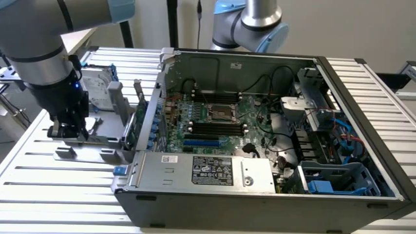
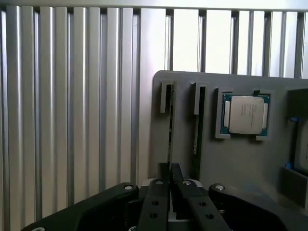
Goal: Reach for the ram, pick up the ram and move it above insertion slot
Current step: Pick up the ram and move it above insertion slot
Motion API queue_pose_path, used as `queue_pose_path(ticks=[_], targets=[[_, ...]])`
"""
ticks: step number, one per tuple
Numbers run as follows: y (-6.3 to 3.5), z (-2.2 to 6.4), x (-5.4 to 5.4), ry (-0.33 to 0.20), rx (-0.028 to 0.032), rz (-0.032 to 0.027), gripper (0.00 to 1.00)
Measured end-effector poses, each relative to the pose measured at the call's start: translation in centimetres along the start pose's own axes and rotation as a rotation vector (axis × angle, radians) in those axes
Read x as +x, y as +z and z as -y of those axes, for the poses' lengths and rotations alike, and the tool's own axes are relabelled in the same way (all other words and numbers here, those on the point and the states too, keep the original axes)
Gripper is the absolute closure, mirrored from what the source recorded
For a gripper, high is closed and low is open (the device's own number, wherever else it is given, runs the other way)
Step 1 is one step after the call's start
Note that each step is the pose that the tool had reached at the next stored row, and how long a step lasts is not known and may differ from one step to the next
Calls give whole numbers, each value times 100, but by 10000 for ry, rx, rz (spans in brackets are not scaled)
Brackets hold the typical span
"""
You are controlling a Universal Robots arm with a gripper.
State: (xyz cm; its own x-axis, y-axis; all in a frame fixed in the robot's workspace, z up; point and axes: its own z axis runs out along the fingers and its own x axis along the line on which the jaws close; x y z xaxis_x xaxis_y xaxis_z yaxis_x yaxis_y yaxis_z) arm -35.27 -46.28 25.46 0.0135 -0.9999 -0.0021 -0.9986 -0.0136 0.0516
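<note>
In the wrist view the ram point(image 2: 170, 127) hangs on edge just above a narrow slot of the grey parts holder point(image 2: 231, 159), showing as a thin dark strip. My gripper point(image 2: 170, 169) is shut on its near end, black fingers point(image 2: 159, 192) pressed against both faces. In the exterior view the gripper point(image 1: 65, 130) reaches down over that holder point(image 1: 91, 139), at the exterior view's left of the open computer case point(image 1: 260, 204). The black memory slots point(image 1: 215, 127) lie on the motherboard, well to the exterior view's right of the gripper.
A second stick point(image 2: 196, 125) stands in the neighbouring slot, with a processor chip point(image 2: 245, 114) in a pocket beyond. A silver hard drive point(image 1: 97, 92) and a green card point(image 1: 140, 114) stand between gripper and case. The power supply point(image 1: 208, 170) fills the case front. Another arm point(image 1: 250, 24) stands behind.
</note>
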Motion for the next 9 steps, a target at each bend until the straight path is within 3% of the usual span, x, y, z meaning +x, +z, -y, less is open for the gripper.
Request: queue_pose_path(ticks=[9], targets=[[-417,152,2,-154,-11,14,86]])
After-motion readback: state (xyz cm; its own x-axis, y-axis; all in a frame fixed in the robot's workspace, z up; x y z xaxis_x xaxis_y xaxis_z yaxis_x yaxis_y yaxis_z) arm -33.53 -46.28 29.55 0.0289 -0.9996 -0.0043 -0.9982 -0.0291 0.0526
